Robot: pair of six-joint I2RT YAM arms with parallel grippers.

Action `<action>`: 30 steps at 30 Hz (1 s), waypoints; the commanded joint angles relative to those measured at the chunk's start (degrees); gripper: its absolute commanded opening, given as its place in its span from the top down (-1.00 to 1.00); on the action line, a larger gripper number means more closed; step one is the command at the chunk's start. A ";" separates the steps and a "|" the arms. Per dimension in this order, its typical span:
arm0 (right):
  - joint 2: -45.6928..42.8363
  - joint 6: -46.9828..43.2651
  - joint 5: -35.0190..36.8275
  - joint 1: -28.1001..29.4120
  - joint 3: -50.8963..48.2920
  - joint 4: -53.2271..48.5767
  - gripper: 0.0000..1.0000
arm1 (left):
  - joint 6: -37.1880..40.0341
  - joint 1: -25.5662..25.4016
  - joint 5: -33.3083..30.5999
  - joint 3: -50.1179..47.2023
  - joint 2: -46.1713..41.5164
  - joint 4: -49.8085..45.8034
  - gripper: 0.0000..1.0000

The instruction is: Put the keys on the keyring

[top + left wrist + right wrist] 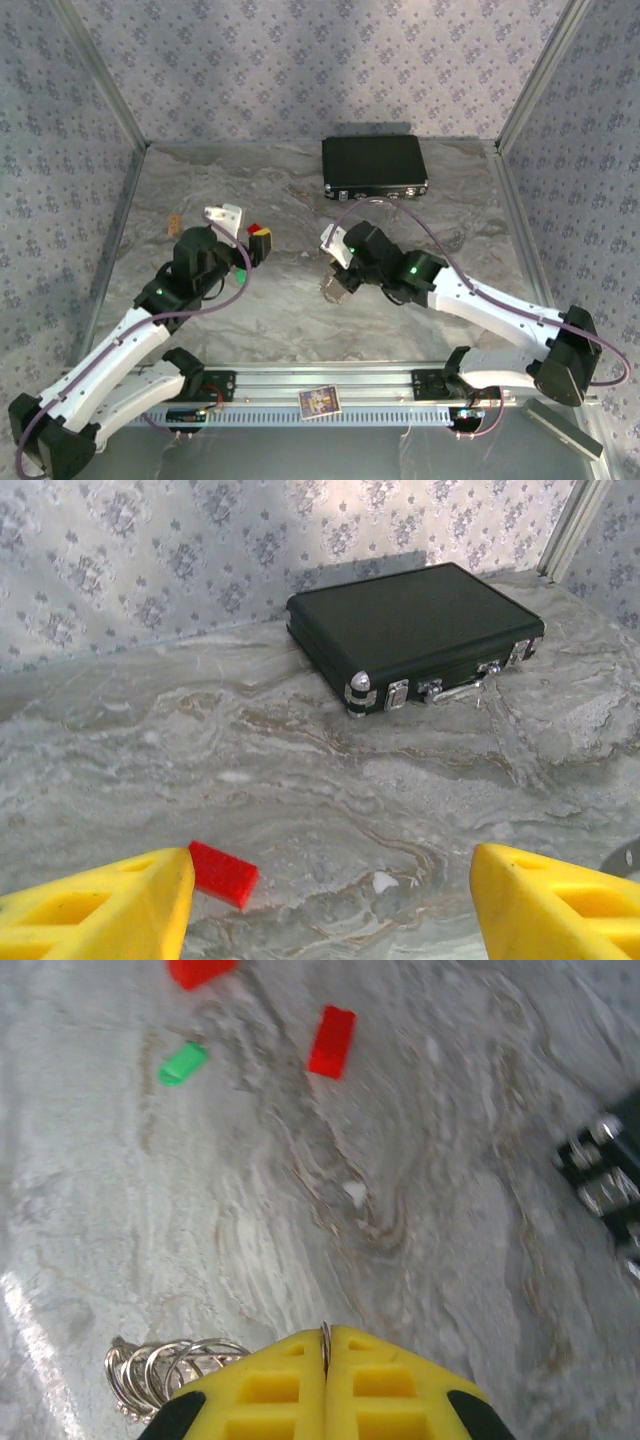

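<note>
No key looks threaded yet: right jaws pinch the thin silvery wire keyring (pixel 160 1368); the small green-headed key (pixel 183 1063) lies loose on the desk (pixel 450 1210) at eleven o'clock; left jaws spread, empty.

Grey marbled tabletop (pixel 300 310) between floral-papered walls (pixel 330 60), metal corner posts (pixel 100 70)

Green key (pixel 183 1063) lies flat; silvery keyring (pixel 160 1372) coiled, pinched by right claw (pixel 325 1340).
</note>
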 commanded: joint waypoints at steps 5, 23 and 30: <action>-0.57 -14.24 -15.18 -0.54 -4.12 7.83 1.00 | 10.90 1.05 9.35 2.31 2.47 0.60 -0.36; 0.21 -23.13 -21.32 -0.41 -3.58 2.54 1.00 | 22.31 0.27 37.79 -3.49 5.23 3.74 0.26; -0.89 -22.14 -22.28 -0.67 -3.59 1.34 1.00 | 18.75 -8.48 33.91 -13.36 3.97 15.25 0.30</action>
